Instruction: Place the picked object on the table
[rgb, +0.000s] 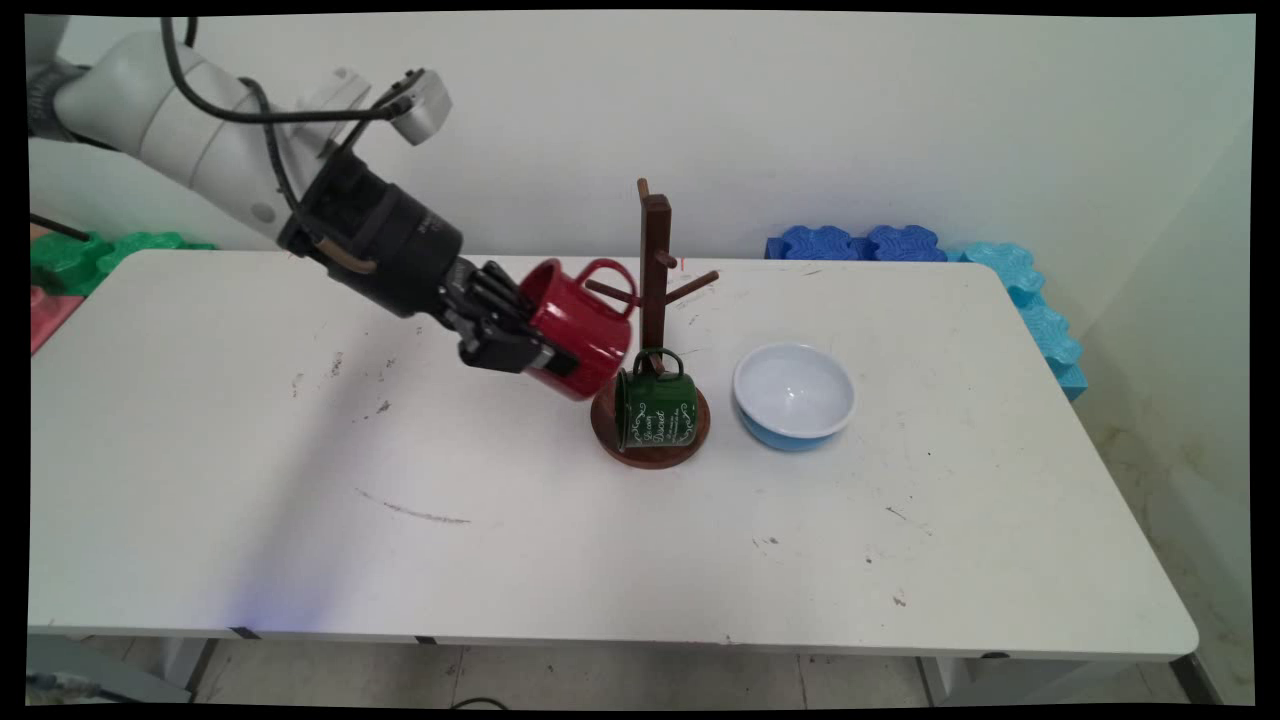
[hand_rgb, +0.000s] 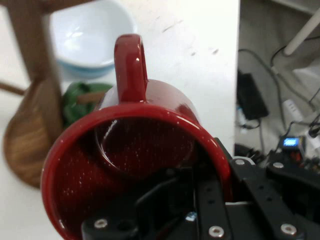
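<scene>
The white counter (rgb: 250, 480) is scuffed and matte. The arm slants down from ten o'clock; its end effector (rgb: 535, 345) is clamped on the rim of a glossy red mug (rgb: 585, 325), tipped sideways, handle beside the wooden mug tree (rgb: 655, 300). A green enamel mug (rgb: 657, 408) hangs at its base; at three o'clock sits a smooth blue bowl (rgb: 795, 393).

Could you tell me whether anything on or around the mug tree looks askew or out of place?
Nothing looks spilled or broken. The red mug is tipped sideways in the gripper, its handle by a peg of the mug tree. The green mug hangs low by the base; the bowl sits upright.
</scene>
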